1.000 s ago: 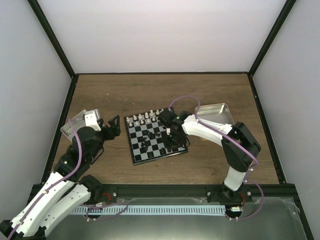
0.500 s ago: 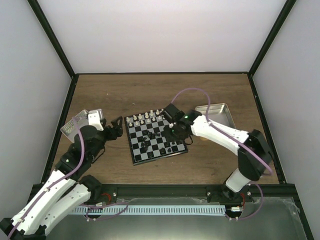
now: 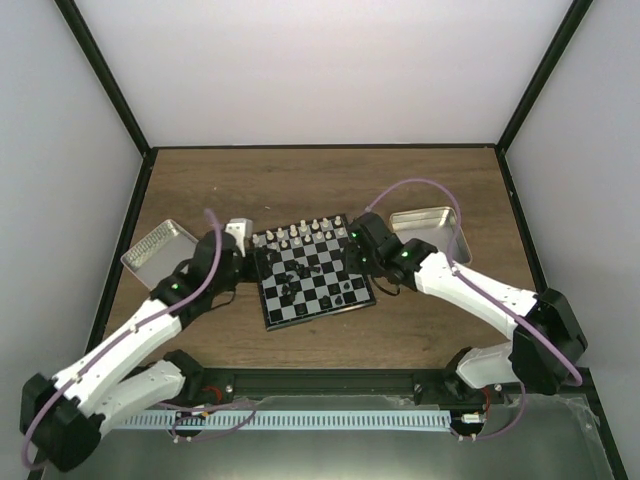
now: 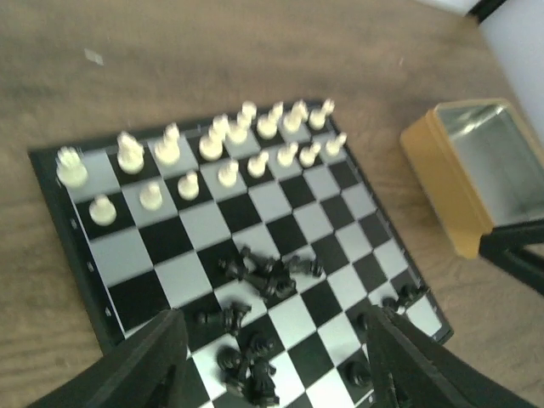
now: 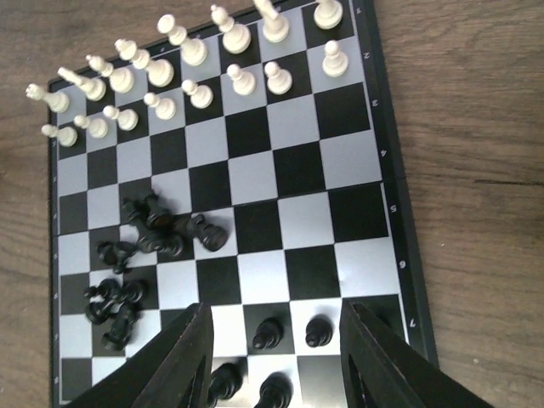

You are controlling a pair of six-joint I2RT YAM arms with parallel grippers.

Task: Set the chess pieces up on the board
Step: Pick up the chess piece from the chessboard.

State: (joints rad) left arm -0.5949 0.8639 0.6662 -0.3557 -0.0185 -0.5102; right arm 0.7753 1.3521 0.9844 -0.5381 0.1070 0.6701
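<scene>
The board (image 3: 312, 272) lies in the middle of the table. White pieces (image 5: 195, 59) stand in two rows along its far edge. Several black chess pieces (image 4: 268, 274) lie toppled in heaps mid-board, the heaps (image 5: 161, 231) also showing in the right wrist view, and a few stand upright (image 5: 293, 333) in the near right rows. My left gripper (image 4: 276, 370) hovers open over the board's left part (image 3: 248, 252), above a fallen heap (image 4: 246, 365). My right gripper (image 5: 276, 357) is open above the upright black pieces at the board's right side (image 3: 356, 262), holding nothing.
An open metal tin (image 3: 158, 248) sits left of the board, behind my left arm. A second tin (image 3: 430, 224) stands to the right, past my right arm, seen also in the left wrist view (image 4: 463, 183). Bare wooden table (image 3: 300, 185) surrounds the board.
My left arm swung from beside the left tin in over the board's left edge, jaws narrowing. My right gripper opened, leaving a black piece standing, and drew back toward the board's right side.
</scene>
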